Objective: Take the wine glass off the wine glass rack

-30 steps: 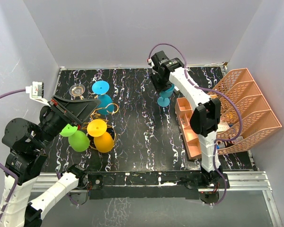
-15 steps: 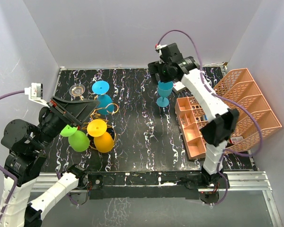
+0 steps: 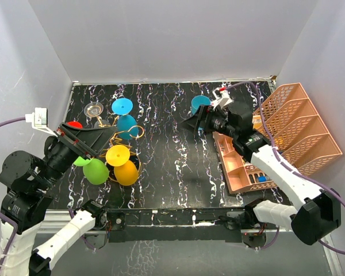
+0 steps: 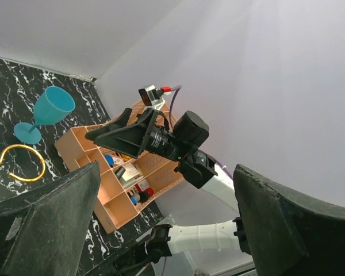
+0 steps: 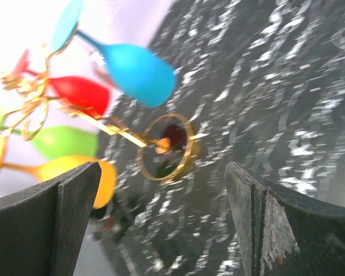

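Table [image 3: 172, 161]: black with white marbling, closed in by pale walls on three sides.
Mesh organiser [image 3: 302, 121]: peach plastic, tiered, lying along the right edge toward the far right corner.
Compartment tray [image 3: 230, 172]: peach, against the organiser's inner side at the right edge. Small blue and red items sit in its cells.
Wine glass rack [image 3: 131, 132]: gold wire with curled arms, standing near the left edge, about midway between the far and near edges. The right wrist view shows its round dark base ringed in gold.
Left gripper [image 3: 103, 138]: hangs over the rack's left side, above the green glass. Its wrist view shows the fingers spread wide with nothing between them.
Right gripper [image 3: 188, 122]: held above the table right of centre, on the near side of the teal wine glass [image 3: 199, 103] and apart from it. The fingers are spread and hold nothing.
Blue glass [image 3: 126, 123]: hung on the rack's far side, foot disc toward the far edge.
Yellow glass [image 3: 126, 171]: hung on the rack's near side.
Green glass [image 3: 96, 171]: hung just left of the yellow one.
Red glass [image 5: 80, 95]: hung between blue and green. Only a sliver of it shows from above.
Clear piece [image 3: 94, 109]: at the rack's far left. It looks like a clear glass, though it is too small to be sure.
Teal wine glass: off the rack, upright on its foot on the table close to the far edge, right of centre and well apart from the rack.
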Robot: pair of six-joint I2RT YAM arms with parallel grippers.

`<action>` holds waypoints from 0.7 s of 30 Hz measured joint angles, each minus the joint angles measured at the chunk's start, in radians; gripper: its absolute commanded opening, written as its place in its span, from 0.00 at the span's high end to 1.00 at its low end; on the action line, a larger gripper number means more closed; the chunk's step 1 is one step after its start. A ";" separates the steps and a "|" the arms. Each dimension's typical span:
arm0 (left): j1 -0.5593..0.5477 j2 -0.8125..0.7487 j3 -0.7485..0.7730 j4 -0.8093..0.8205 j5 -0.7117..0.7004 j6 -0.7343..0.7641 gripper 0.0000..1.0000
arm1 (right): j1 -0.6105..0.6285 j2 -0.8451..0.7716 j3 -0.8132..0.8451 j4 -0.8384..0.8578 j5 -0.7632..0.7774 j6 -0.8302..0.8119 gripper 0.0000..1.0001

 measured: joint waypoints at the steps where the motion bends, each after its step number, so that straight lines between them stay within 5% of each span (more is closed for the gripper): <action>1: 0.000 -0.003 0.000 -0.007 -0.005 0.001 0.03 | 0.000 -0.005 -0.040 0.060 -0.049 0.054 0.02; 8: 0.000 -0.012 0.000 -0.026 -0.022 0.008 0.03 | 0.117 0.061 -0.083 0.283 -0.218 0.315 0.02; 14: 0.000 -0.012 0.000 -0.034 -0.030 0.008 0.03 | 0.356 0.068 -0.063 0.328 -0.143 0.402 0.04; 21: 0.000 -0.012 0.000 -0.054 -0.040 0.008 0.03 | 0.483 0.132 0.063 0.309 -0.013 0.382 0.13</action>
